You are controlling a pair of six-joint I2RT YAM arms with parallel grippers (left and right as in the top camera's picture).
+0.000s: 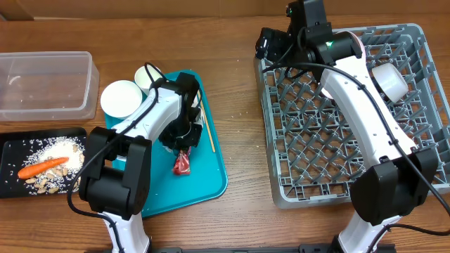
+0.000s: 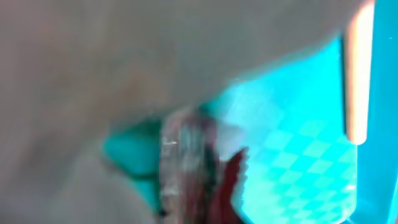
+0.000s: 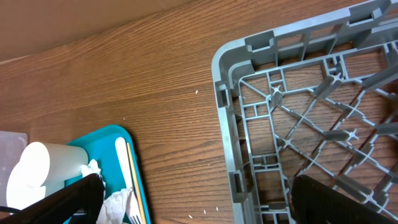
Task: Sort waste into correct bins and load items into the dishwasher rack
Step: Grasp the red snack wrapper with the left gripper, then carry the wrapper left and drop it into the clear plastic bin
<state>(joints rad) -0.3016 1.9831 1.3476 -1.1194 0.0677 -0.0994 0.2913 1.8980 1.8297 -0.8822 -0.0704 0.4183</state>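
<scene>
Wrapper pickup: left end effector (image 1: pixel 177 144) closed, seemingly on wrapper (image 1: pixel 183 163) beneath it (wrist view blurred); right end effector (image 3: pixel 199 205) open; next needs lift, carry to tub (image 1: pixel 46 84) at its left.

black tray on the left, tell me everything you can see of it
The black tray is shallow, flat and rectangular, dark plastic by its look, lying level at the left of the overhead view, near the clear tub but apart from it; the frame cuts off its left end. It holds an orange carrot, scattered white rice and pale nuts. The left arm overlaps its right end.
</scene>
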